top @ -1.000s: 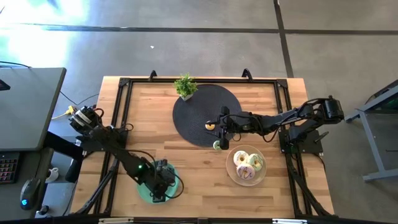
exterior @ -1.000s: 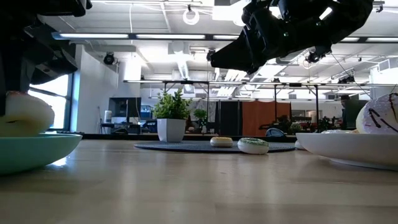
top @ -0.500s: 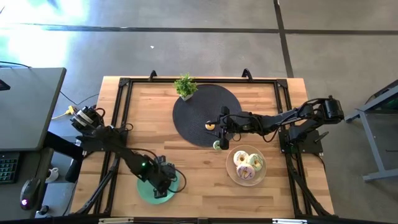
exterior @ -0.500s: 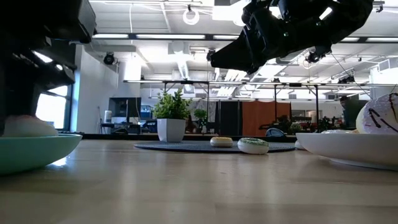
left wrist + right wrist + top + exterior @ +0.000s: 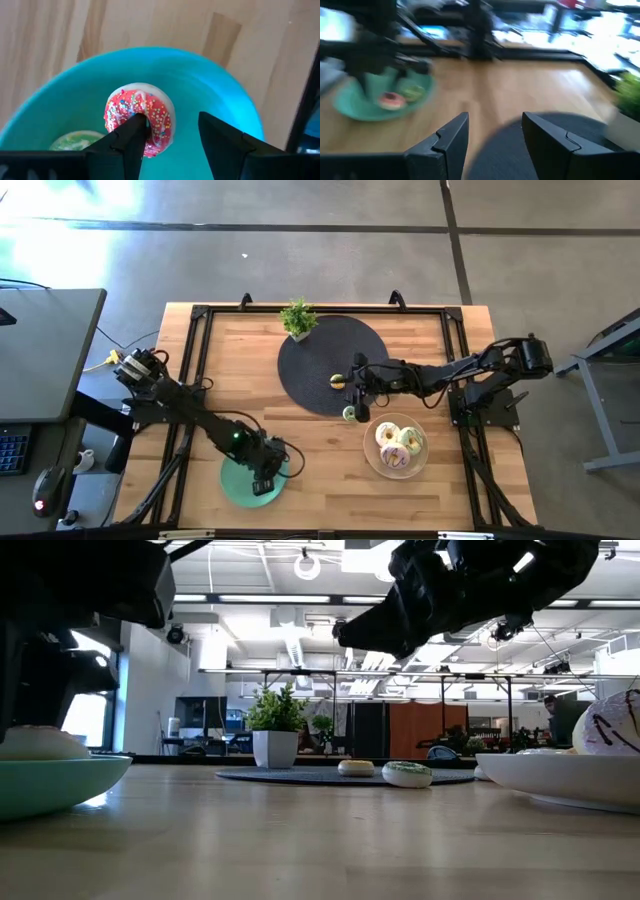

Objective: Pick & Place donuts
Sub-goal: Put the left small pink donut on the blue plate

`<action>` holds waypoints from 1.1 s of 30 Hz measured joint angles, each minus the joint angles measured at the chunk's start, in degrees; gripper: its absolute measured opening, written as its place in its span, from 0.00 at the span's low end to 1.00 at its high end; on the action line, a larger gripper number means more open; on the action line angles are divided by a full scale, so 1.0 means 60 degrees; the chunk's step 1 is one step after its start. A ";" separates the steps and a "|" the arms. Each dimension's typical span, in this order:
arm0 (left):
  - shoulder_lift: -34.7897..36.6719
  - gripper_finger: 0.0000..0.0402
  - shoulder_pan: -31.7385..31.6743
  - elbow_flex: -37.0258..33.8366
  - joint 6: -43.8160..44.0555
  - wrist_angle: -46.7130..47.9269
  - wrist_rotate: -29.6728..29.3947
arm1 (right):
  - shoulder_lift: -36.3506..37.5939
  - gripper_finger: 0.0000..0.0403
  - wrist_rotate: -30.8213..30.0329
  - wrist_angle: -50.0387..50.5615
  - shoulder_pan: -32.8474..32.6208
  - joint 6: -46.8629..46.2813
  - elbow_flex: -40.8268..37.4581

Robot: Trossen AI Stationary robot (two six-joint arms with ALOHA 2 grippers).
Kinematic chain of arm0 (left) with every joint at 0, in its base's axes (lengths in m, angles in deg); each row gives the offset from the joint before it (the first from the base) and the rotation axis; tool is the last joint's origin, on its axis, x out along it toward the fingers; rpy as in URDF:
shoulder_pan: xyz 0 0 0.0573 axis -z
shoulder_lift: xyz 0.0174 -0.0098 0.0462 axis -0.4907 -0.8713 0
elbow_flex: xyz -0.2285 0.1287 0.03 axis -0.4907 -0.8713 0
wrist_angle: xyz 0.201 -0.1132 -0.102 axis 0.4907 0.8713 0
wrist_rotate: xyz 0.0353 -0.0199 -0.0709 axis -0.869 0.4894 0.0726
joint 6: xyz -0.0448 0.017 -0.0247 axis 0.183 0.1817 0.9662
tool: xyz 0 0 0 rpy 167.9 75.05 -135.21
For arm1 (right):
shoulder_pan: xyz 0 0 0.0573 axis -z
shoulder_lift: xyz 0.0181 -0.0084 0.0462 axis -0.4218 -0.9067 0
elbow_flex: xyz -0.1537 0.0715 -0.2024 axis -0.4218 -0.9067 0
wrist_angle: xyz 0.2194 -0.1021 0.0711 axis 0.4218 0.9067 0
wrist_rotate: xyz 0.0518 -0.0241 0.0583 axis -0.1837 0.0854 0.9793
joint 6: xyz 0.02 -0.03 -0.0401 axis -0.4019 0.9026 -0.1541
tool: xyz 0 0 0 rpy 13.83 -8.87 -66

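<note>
High view: left pincer [image 5: 268, 478] is over the teal plate [image 5: 232, 485] near the desk's [image 5: 210, 380] front edge, left of middle. Right pincer [image 5: 352, 384] hangs over the dark round mat [image 5: 310, 355] toward the back of the desk. An orange mini donut [image 5: 337, 381] lies on the mat just beside it, and a green mini donut [image 5: 349, 414] sits at the mat's front rim. The white plate [image 5: 372, 450] front-right carries three larger donuts [image 5: 398, 447].

Low view: both arms are dark masses overhead, fingers not readable. The orange mini [image 5: 356, 768] and green mini [image 5: 408, 773] lie flat on the mat, the potted plant [image 5: 275, 725] behind them. A pale donut [image 5: 40, 742] shows above the teal plate's rim.

Left wrist view: the fingers are spread. One fingertip [image 5: 134, 131] sits at the hole of the pink sprinkled donut [image 5: 140, 117]; the other is clear of its outer edge. The donut lies flat in the plate, icing up, hole axis vertical. It's a ring, so no long axis and any grip angle works. A green-iced donut [image 5: 76, 140] sits close beside it.

My read is it's a release: lift straight up, keep the fingers wide, and don't drag the inner tip through the hole or bump the green one.

Right wrist view: fingers spread, nothing between them. The teal plate with both donuts shows across the desk.
</note>
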 joint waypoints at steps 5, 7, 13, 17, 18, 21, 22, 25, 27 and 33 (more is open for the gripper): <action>0.0000 0.44 -0.0142 0.0000 -0.0443 0.0001 -0.0094 | -0.0947 0.45 0.1530 -0.2103 -0.0312 -0.0166 0.0091; 0.0000 0.44 -0.0199 0.0000 -0.0456 -0.0021 -0.0119 | -0.1549 0.45 0.1532 -0.2385 -0.0560 0.0196 0.0473; 0.0000 0.44 -0.0176 0.0000 -0.0178 -0.0041 -0.0160 | -0.3407 0.45 0.0379 -0.1013 -0.1190 0.0972 0.2299; 0.0000 0.44 -0.0176 0.0000 0.0005 0.0061 -0.0159 | -0.4242 0.45 0.1165 0.0350 -0.1249 0.0046 0.3596; 0.0007 0.44 -0.0176 0.0000 -0.0011 0.0045 -0.0153 | -0.4488 0.45 0.1456 0.0495 -0.1260 -0.0172 0.3877; 0.0199 0.44 -0.0176 -0.0004 -0.0259 0.0072 -0.0109 | -0.5200 0.45 0.2077 0.0611 -0.1455 -0.0536 0.4703; 0.0246 0.44 -0.0176 0.0000 -0.0289 0.0045 -0.0085 | -0.5394 0.45 0.2173 0.0574 -0.1567 -0.0676 0.4986; 0.0414 0.44 -0.0173 -0.0007 -0.0622 0.0118 -0.0131 | -0.5827 0.45 0.2235 0.0739 -0.1861 -0.0885 0.5673; 0.0506 0.44 -0.0173 0.0004 -0.0727 0.0040 -0.0224 | -0.6113 0.45 0.2226 0.0906 -0.2038 -0.1014 0.6003; 0.0590 0.44 -0.0173 0.0000 -0.0949 0.0078 -0.0356 | -0.6711 0.45 0.1859 0.0834 -0.2418 -0.1163 0.6925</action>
